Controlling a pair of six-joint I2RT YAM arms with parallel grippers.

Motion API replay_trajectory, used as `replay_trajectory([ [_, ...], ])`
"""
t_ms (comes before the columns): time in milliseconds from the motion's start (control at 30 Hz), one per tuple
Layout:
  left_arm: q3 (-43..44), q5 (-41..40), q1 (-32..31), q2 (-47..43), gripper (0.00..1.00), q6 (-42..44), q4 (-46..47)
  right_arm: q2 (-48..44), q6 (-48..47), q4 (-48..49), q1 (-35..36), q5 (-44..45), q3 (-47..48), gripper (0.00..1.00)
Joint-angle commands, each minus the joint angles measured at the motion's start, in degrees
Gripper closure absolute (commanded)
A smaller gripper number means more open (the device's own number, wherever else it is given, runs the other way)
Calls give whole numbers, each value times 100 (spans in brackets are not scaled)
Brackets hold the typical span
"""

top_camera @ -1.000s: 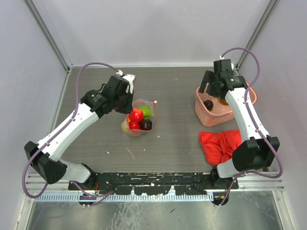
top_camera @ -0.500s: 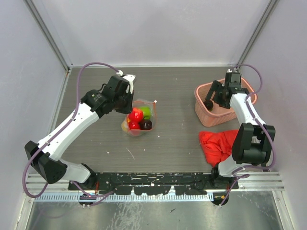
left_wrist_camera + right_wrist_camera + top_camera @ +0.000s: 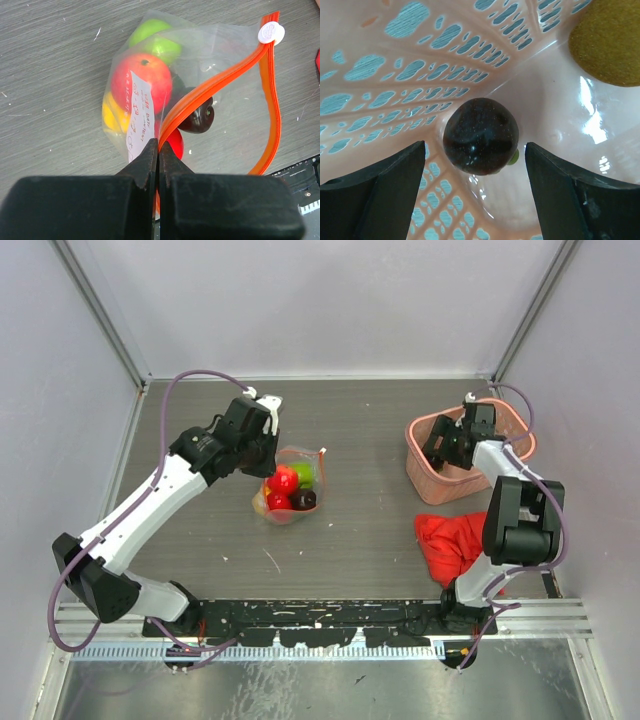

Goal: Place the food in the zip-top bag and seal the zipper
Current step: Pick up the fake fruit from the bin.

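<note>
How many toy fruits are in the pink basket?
2: a dark brown fruit in a basket corner, under the open right claw, and a tan fruit nearby. More may be hidden.

Seven toy fruits (image 3: 284,480), one zip-top bag (image 3: 292,454), one pink basket (image 3: 430,485) and one red cloth (image 3: 458,543) on the table.

The bag has one orange zipper (image 3: 220,80) with one white slider (image 3: 271,33), and inside it are five fruits: two red fruits (image 3: 140,82), one green fruit (image 3: 155,42), one yellow fruit (image 3: 112,115) and one dark brown fruit (image 3: 200,116). The basket has two fruits inside: one more dark brown one (image 3: 480,136) and one brown-yellow fruit (image 3: 607,42).
</note>
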Motion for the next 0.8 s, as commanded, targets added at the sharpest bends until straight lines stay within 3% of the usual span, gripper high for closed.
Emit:
replay_trajectory([
  [0,267,-75,21,-3,100,88,68,107,-96,678,-19,-142,-82,15],
  [400,250,-66,21,42,100,89,66,467,-153,1060,-19,-117,-319,22],
  [767,231,-62,23,9,100,80,86,-202,-110,815,-23,73,-390,52],
])
